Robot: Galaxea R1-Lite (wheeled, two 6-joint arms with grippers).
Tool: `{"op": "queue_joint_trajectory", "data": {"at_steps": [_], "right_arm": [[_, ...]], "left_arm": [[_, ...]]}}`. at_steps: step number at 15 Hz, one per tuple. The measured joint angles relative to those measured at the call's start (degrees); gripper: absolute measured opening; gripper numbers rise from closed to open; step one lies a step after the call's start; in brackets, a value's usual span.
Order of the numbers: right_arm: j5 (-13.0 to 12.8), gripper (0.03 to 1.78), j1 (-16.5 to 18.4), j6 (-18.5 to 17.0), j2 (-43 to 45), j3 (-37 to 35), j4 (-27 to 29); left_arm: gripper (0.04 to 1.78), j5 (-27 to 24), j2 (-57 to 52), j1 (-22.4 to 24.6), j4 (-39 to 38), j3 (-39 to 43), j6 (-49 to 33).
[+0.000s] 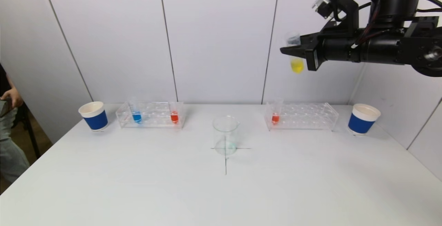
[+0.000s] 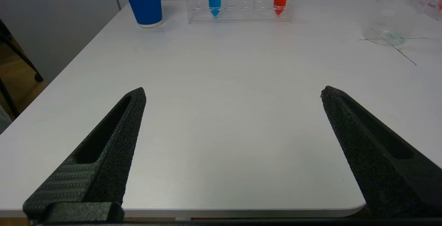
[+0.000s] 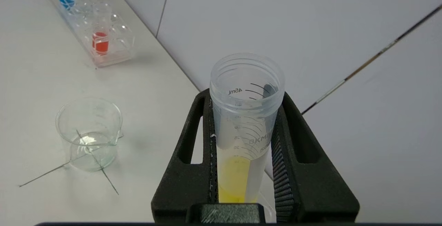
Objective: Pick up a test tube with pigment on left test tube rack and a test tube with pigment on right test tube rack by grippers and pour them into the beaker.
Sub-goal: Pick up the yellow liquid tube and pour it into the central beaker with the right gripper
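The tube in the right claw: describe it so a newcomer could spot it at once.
Look high above the right test tube rack, near the back wall, where the right claw is raised well above the table. Clamped upright between its fingers is the yellow test tube. It is the only tube with yellow pigment and the only one off a rack.

Bright, even light from overhead, washing the white table (image 1: 138,191) almost flat. Soft, faint shadows only: a pale smudge beside the beaker (image 3: 89,134), another under the left rack (image 3: 93,29). Mild glare on the glass base. Head view crisp mid-table, the held tube (image 1: 295,51) high up slightly blurred. Left wrist view sharp on the fingers (image 2: 103,150), softer toward the far edge.
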State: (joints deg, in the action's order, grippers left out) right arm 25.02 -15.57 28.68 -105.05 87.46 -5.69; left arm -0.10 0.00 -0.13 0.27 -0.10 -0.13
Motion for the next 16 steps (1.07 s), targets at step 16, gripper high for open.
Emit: {"op": "queue_joint_trajectory", "data": {"at_steps": [16], "right_arm": [[2.8, 0.50, -8.2, 10.0, -10.7, 2.1, -6.0]], "left_arm": [[1.77, 0.0, 0.0, 0.0, 0.0, 0.0, 0.0]]}}
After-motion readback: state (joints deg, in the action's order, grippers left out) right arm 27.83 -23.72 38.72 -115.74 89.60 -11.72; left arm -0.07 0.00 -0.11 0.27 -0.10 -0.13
